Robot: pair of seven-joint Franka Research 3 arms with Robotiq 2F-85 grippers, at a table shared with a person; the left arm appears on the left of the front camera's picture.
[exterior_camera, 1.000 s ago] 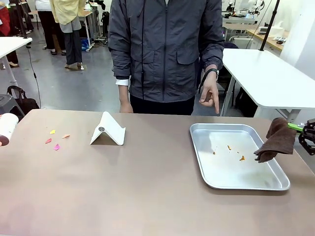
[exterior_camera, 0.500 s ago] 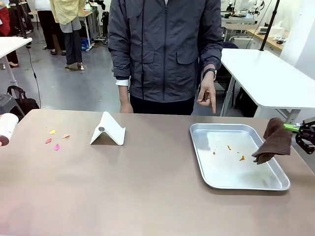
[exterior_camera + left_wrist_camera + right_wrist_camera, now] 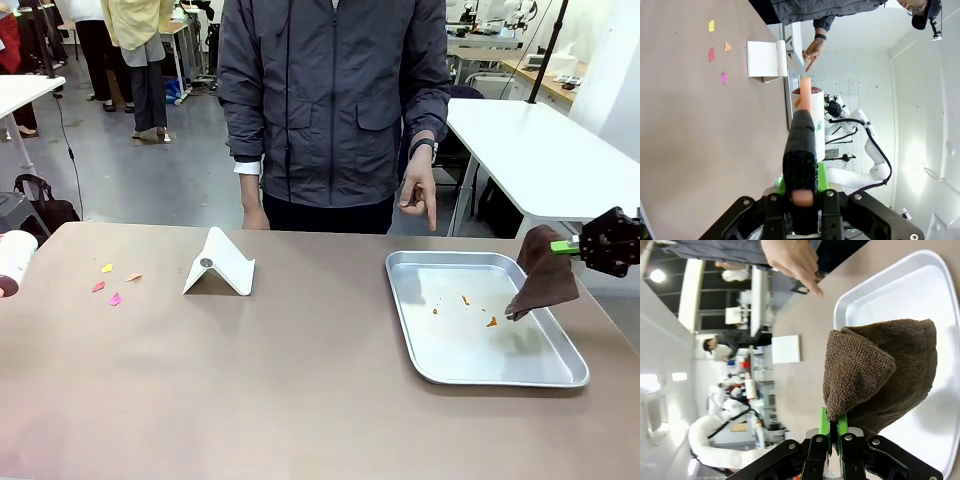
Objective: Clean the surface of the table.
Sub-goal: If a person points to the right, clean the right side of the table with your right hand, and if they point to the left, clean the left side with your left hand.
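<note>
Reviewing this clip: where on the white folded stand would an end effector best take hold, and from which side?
Probably the top ridge of the white stand, coming down from above. It sits like a tent on the table, two sloping panels meeting in a narrow fold that looks thin enough to pinch across.

The right claw has swung in toward 11 o'clock, so the brown cloth now hangs steeper, its lower tip over the tray's 3 o'clock rim. The person's pointing hand has edged toward 9 o'clock.
</note>
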